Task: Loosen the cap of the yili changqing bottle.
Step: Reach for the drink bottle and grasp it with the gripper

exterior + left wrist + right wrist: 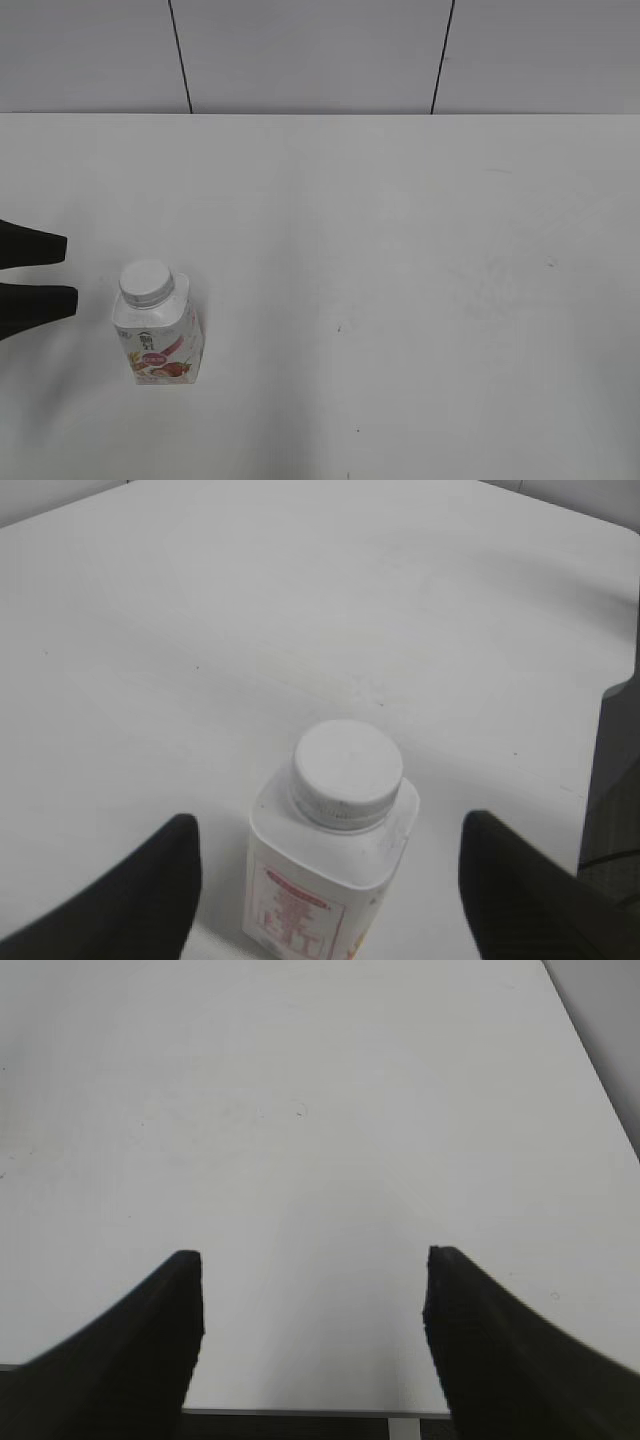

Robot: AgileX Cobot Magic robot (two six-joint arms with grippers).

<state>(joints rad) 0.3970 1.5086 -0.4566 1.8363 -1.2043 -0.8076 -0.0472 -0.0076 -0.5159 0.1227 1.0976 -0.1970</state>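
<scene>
One small white squarish plastic bottle with a pink-red fruit label [159,335] stands upright on your white table [400,260], toward the near left part of the exterior view. Its round white ribbed screw cap [146,282] sits on the neck, and from these views you cannot tell whether it is tight or slack.

Your left gripper [64,270] reaches in from the left edge of the exterior view, its two black fingers [40,300] spread wide and holding nothing. The tips stop just beside the bottle, level with the cap, apart from it. In your left wrist view the bottle [325,880] lies ahead of the gripper [330,865], between the lines of its two spread fingers [150,890], the cap [347,772] facing the camera; neither finger touches the plastic.

Your right gripper [312,1260] shows only in its own wrist view. Its black fingers [150,1330] also stand wide apart, empty, over bare tabletop [320,1110] near the table's edge, with the bottle out of that view.
</scene>
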